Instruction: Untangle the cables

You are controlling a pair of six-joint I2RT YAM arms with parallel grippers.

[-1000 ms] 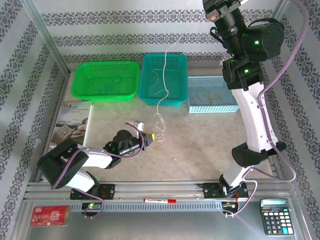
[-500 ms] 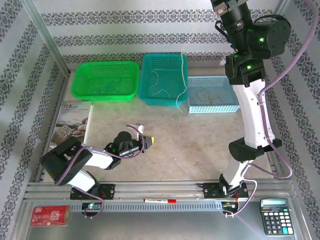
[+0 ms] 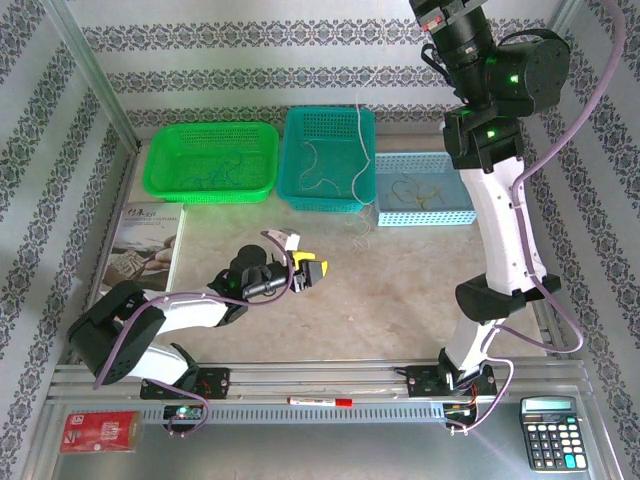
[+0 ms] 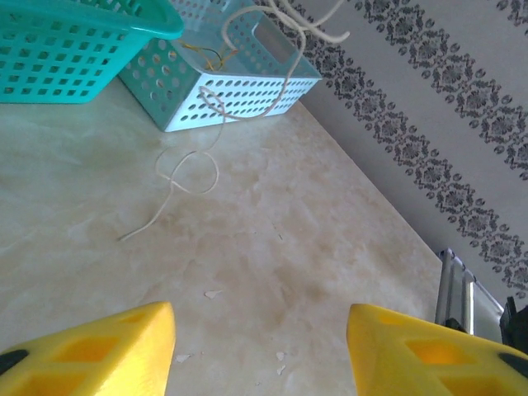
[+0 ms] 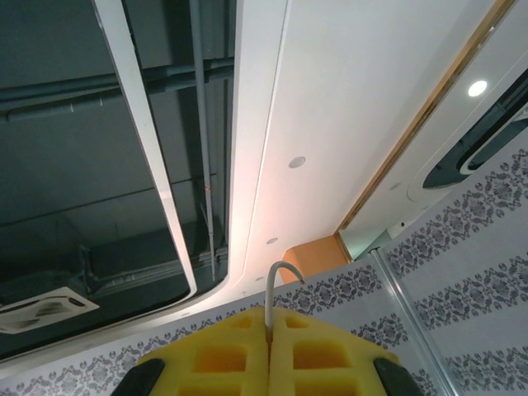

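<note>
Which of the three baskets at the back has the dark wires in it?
The green basket on the far left; dark wires lie in it. The teal basket holds a whitish cable, the light blue basket a brownish wire.

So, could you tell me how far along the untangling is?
Not done yet: wires already lie apart in the green basket, teal basket and blue basket. In hand: the right jaws are shut on a white cable hanging down, its curly end on the table; the left jaws are open and empty. Left: probably grabbing that cable with the left jaws.
</note>
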